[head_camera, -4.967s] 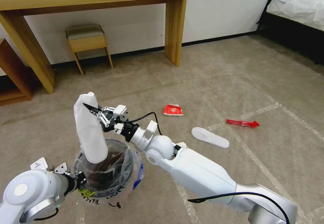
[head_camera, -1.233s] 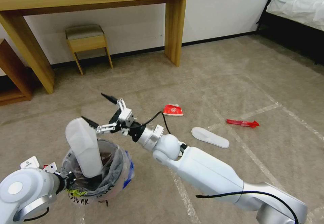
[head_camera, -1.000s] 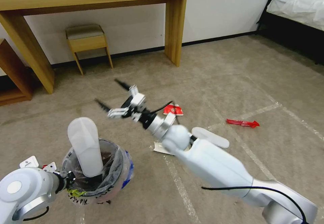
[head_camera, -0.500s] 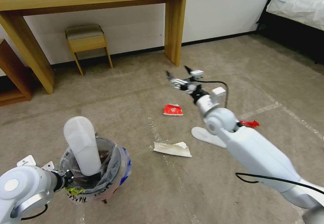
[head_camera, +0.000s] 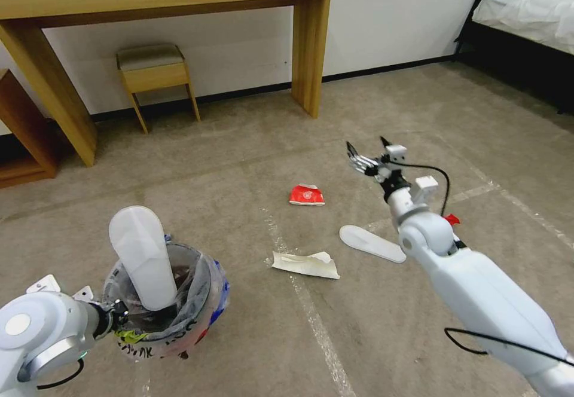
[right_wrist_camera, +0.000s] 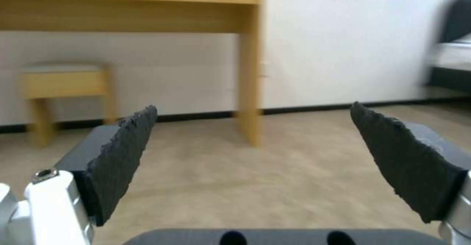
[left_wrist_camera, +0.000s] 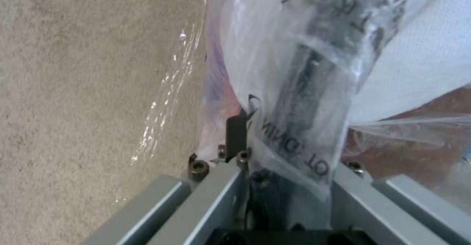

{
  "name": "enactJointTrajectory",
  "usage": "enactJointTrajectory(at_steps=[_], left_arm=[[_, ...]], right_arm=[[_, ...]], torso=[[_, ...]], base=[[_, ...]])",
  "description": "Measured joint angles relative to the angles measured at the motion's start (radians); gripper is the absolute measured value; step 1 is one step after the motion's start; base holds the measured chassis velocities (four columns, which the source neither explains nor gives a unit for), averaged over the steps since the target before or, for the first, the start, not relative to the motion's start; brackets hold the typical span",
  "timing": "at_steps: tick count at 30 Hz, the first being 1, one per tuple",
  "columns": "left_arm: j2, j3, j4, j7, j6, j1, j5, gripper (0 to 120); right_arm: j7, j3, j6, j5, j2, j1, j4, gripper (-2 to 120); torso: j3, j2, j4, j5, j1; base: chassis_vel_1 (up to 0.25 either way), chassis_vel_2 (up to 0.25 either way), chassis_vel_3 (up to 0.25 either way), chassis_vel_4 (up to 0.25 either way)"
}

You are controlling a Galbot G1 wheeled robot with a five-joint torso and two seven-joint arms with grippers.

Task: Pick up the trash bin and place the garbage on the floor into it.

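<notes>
Head view: left pincer grips the trash bin by its rim, low on the left, one white slipper sole standing upright inside. Right pincer hangs open and empty above the floor, past the second slipper sole, with crumpled paper and a red carton lying apart. Left wrist view: pincer clamped on the bin's bag-lined rim. Right wrist view: fingers spread wide, nothing between them.

Upside-down black "OT" on the trash bin's clear bag
</notes>
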Motion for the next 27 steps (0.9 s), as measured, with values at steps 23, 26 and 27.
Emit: enactJointTrajectory(at_steps=[23, 26, 27], left_arm=[[-0.026, -0.013, -0.024, -0.031, 0.020, 0.018, -0.003, 0], [-0.030, -0.013, -0.029, -0.031, 0.022, 0.019, -0.002, 0], [-0.031, -0.013, -0.029, -0.031, 0.023, 0.020, -0.002, 0]], right_arm=[[-0.031, 0.424, 0.389, -0.514, 0.368, -0.497, 0.203, 100], [-0.034, 0.439, 0.420, -0.537, 0.380, -0.531, 0.219, 100], [-0.035, 0.443, 0.430, -0.542, 0.385, -0.544, 0.224, 100]], torso=[[0.000, 0.000, 0.0001, -0.0002, 0.000], [0.000, 0.000, 0.0001, -0.0001, 0.000], [0.000, 0.000, 0.0000, -0.0002, 0.000]], base=[[0.000, 0.000, 0.000, 0.000], [0.000, 0.000, 0.000, 0.000], [0.000, 0.000, 0.000, 0.000]])
